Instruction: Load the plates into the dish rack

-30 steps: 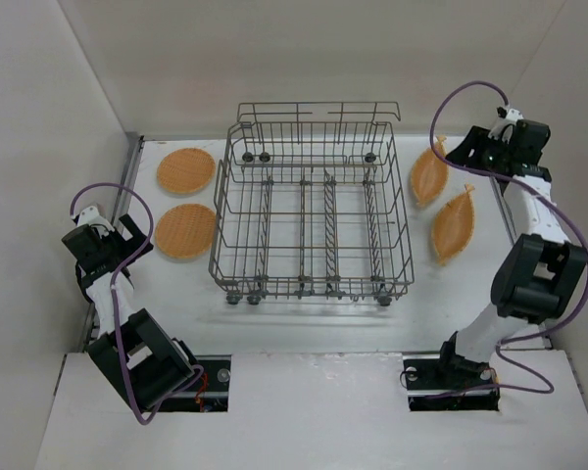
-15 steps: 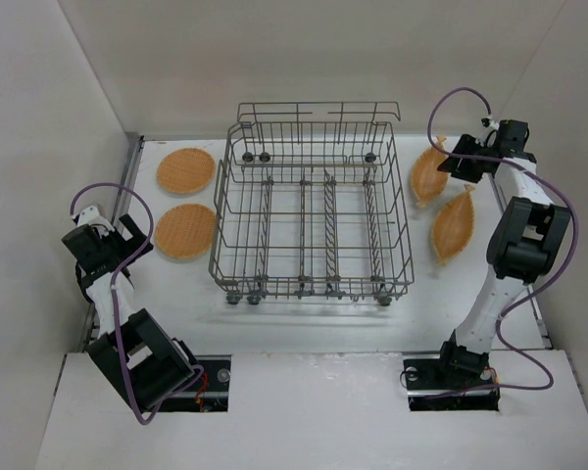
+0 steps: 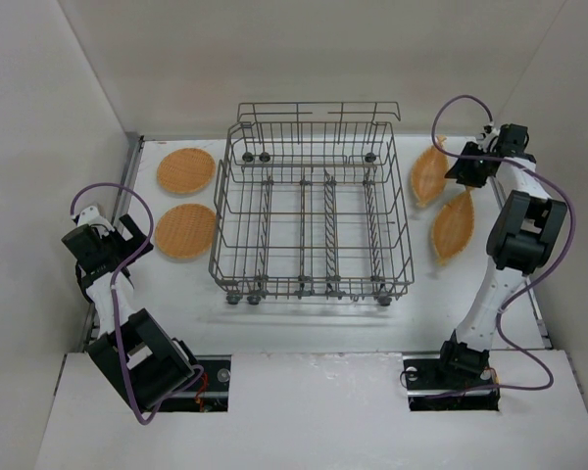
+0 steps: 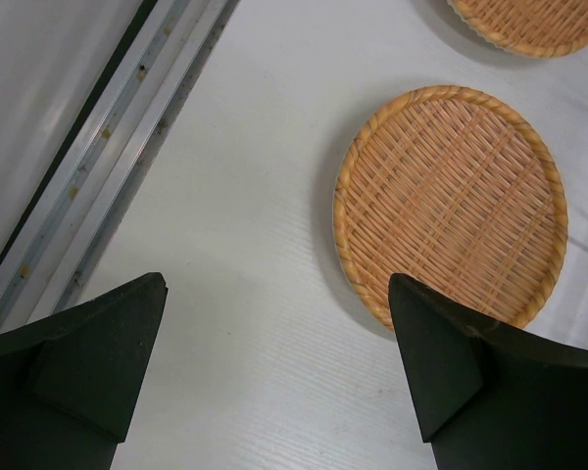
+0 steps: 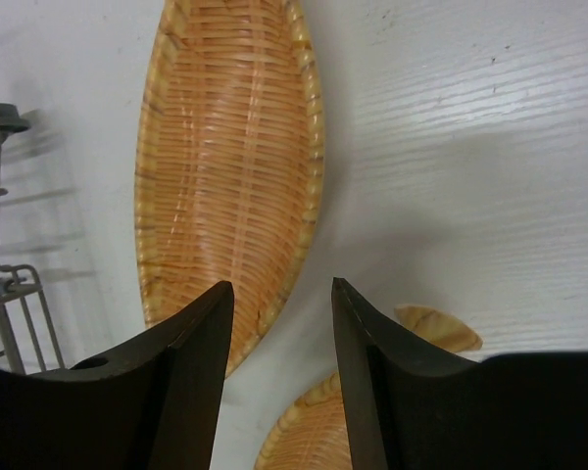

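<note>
Overhead, a grey wire dish rack (image 3: 314, 220) stands in the middle of a white desk (image 3: 304, 318), and no plate is in it yet. Two woven orange plates lie flat to its left: the far left plate (image 3: 186, 170) and the near left plate (image 3: 185, 230). Two more sit to its right, the far right plate (image 3: 428, 176) and the near right plate (image 3: 453, 227). Both look like narrow leaves and lie flat on the desk. My right arm (image 3: 517, 235) reaches over the far right plate. In its wrist view the right jaws stand part-way apart, pinching nothing. Only the near tip of that plate's rim is in the gap, with bare desk beside it. The left jaws are spread wide and empty, hovering just short of the near left plate.

My worry is the bite. If the right jaws close on so little rim, I expect the thin, curved plate to squirt out or pivot. It could then skid into the near right plate close by or against the rack's wire wall. A weak hold could also let the plate swing and catch the tall side or the tines on the way in
</note>
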Controlling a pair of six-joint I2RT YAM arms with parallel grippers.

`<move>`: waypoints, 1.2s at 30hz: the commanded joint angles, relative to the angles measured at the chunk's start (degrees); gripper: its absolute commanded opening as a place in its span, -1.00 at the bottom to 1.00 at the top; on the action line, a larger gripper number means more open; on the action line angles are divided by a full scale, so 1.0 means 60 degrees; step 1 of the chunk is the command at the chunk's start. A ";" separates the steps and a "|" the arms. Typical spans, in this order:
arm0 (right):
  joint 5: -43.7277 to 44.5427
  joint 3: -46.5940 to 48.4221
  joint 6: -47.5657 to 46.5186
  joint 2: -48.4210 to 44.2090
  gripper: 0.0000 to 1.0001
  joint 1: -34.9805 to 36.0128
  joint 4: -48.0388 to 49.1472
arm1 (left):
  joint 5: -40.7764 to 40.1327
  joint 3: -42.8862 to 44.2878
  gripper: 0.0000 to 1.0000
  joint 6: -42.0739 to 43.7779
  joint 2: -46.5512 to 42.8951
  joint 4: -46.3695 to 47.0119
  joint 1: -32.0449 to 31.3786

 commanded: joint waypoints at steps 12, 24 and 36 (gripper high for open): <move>0.0222 0.1925 -0.0172 0.1406 -0.15 0.0091 -0.0341 | 0.0061 0.0605 1.00 0.0148 0.0203 -0.0172 -0.0078; 0.0135 0.3171 -0.0055 0.2154 -0.05 0.0354 -0.1044 | 0.0031 0.0634 1.00 0.0163 0.0247 -0.0202 -0.0078; 0.0296 0.3566 0.0136 0.2432 -0.16 0.0442 -0.1470 | 0.0031 0.0693 1.00 0.0163 0.0335 -0.0246 -0.0078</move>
